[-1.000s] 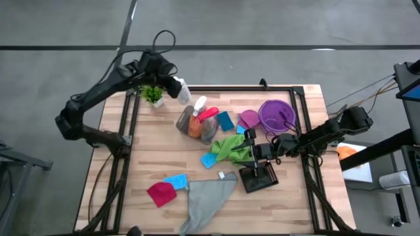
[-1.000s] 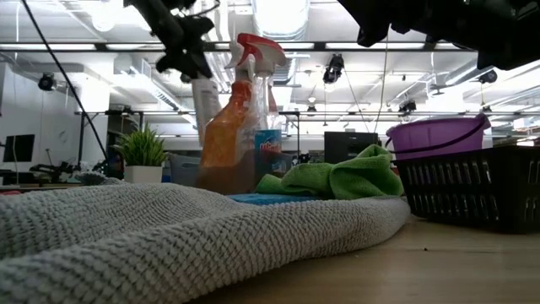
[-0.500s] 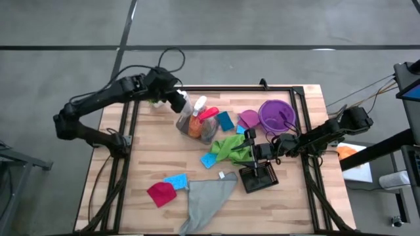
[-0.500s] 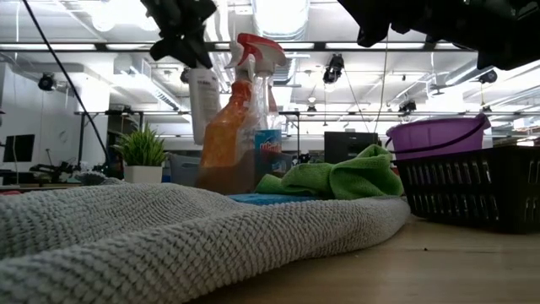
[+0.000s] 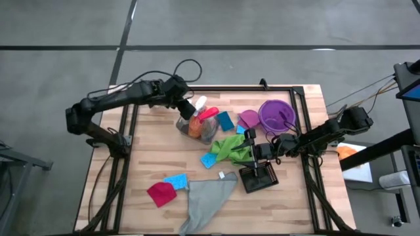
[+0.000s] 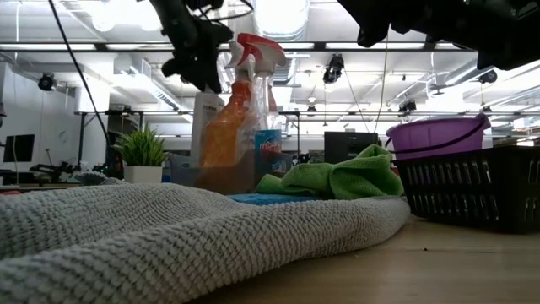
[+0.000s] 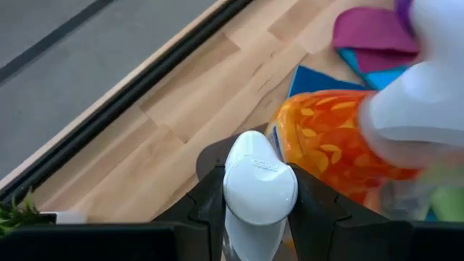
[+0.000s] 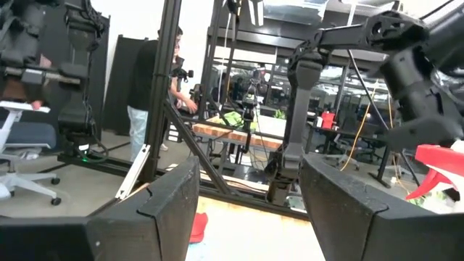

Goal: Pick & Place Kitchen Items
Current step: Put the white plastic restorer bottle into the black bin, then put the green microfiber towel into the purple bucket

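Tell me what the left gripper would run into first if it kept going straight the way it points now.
Probably the orange spray bottle: the left gripper, shut on the white bottle, points toward it. Depth is unclear, so the wooden table beneath may come first.

potted plant far-left edge | purple bowl far-right | black basket near-centre

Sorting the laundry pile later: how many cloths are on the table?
4 visible: a grey cloth at the near edge, a red cloth beside it, a green cloth mid-table, and a magenta cloth against the purple bowl. Others may be hidden.
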